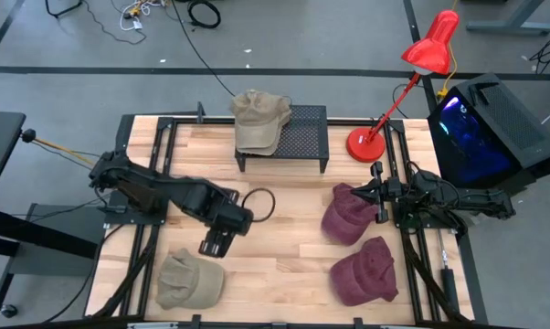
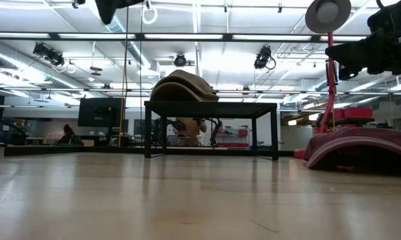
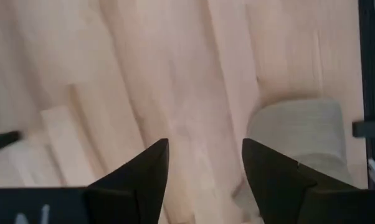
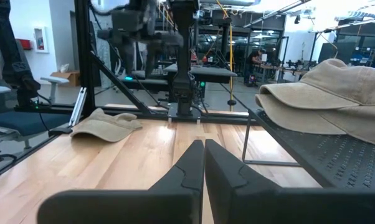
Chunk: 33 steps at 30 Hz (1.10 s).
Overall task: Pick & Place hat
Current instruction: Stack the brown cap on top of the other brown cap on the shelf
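Across one wooden table point(image 1: 284, 196): one black mesh rack point(image 1: 298, 137) at the far edge, taken below as the landmark. Two dark arms, one from each side. Five hats counted, three tan and two maroon. One red lamp point(image 1: 412, 73).

Left of the rack and nearer the front: left arm reaching in, left gripper point(image 1: 214, 243) hovering above bare wood with fingers point(image 3: 144, 177) spread apart and empty, just beside a flat tan hat point(image 1: 189, 280) but not touching it. Same hat visible at the edge of the left wrist view point(image 3: 303, 137).

Right of the rack and a little forward: right arm held level above the table, right gripper point(image 1: 379, 193) pointing toward the table's middle, fingers point(image 4: 187, 168) pressed together with nothing between them.

On top of the rack, at its left end: two more tan hats point(image 1: 259, 119), stacked, brims hanging over the front edge; seen domed on the rack in the low view point(image 2: 184, 87) and close by in the right wrist view point(image 4: 327, 93).

Forward and right of the rack: first maroon hat point(image 1: 348, 215), just beside the right gripper. Farther forward again, near the front edge: second maroon hat point(image 1: 364, 271), apart from the first.

Right of the rack, at the far edge: lamp base point(image 1: 366, 144) on the wood, shade raised beyond the table.
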Motion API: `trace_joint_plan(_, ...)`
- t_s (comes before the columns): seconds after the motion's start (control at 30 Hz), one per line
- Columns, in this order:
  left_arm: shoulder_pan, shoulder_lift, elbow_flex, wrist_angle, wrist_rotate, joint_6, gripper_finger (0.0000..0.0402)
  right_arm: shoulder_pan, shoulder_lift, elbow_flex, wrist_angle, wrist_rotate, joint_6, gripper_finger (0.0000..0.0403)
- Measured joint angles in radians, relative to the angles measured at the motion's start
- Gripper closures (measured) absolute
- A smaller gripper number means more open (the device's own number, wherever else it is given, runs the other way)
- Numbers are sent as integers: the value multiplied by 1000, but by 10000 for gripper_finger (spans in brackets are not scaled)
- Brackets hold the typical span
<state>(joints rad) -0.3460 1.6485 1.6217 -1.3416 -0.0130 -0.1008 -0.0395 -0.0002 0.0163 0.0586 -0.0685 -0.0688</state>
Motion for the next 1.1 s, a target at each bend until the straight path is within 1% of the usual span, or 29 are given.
trace_joint_plan(0.1,-30,0,-68,7,59,-33,190,0,0,0,0,0,0,387)
trace_joint_plan(0.2,-54,-1,-130,10,154,-112,190,0,0,0,0,0,0,387)
trace_joint_plan(0.3,-86,-1,-179,13,224,-207,190,0,0,0,0,0,0,387)
trace_joint_plan(0.5,-158,-1,-223,13,299,-335,191,0,0,0,0,0,0,387)
trace_joint_plan(0.57,-189,-1,-223,18,295,-347,191,0,0,0,0,0,0,387)
trace_joint_plan(0.7,-253,6,-223,44,232,-388,191,0,0,0,0,0,0,387)
trace_joint_plan(0.87,-323,8,-223,126,156,-423,191,0,0,0,0,0,0,387)
trace_joint_plan(0.97,-363,8,-223,130,110,-440,191,0,0,0,0,0,0,387)
trace_joint_plan(1.1,-412,7,-286,179,101,-451,191,0,0,0,0,0,0,387)
